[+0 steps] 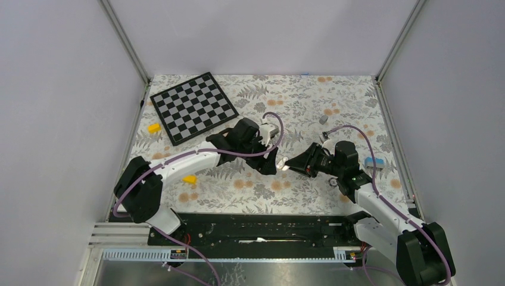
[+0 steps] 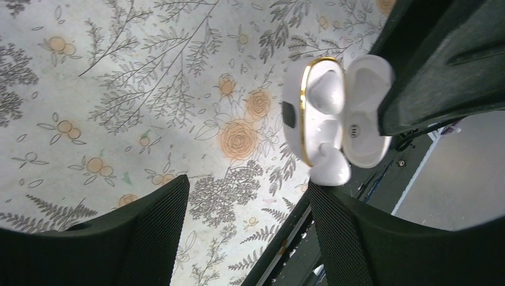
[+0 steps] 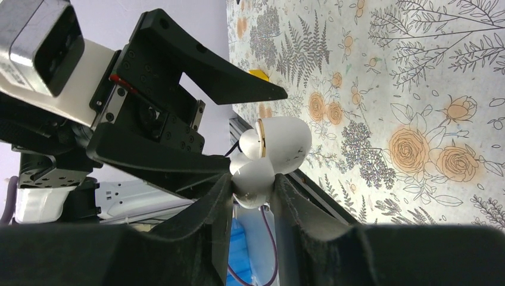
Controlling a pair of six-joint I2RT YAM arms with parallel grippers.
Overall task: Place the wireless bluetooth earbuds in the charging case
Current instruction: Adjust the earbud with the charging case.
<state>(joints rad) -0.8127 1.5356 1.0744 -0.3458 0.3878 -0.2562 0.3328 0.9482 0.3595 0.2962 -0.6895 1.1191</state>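
Note:
The white charging case [image 2: 298, 113] with a gold rim hangs open in the air, its lid [image 2: 366, 119] swung back. My right gripper [image 3: 253, 193] is shut on the lid [image 3: 253, 182], and the case body [image 3: 289, 138] sticks out beyond its fingertips. Two white rounded buds sit in the sockets: one [image 2: 326, 90] lies deep and the other [image 2: 329, 168] sticks out. No black earbuds show. My left gripper [image 2: 250, 232] is open and empty, with its right finger [image 2: 369, 238] just under the protruding bud. In the top view, the left gripper [image 1: 271, 162] and the right gripper [image 1: 290, 165] meet at mid-table.
A chessboard [image 1: 193, 107] lies at the back left. Yellow blocks [image 1: 154, 127] [image 1: 190, 179] lie on the left. A blue object [image 1: 374, 162] and a small grey piece [image 1: 323, 120] lie on the right. A black rail [image 1: 262, 226] runs along the near edge.

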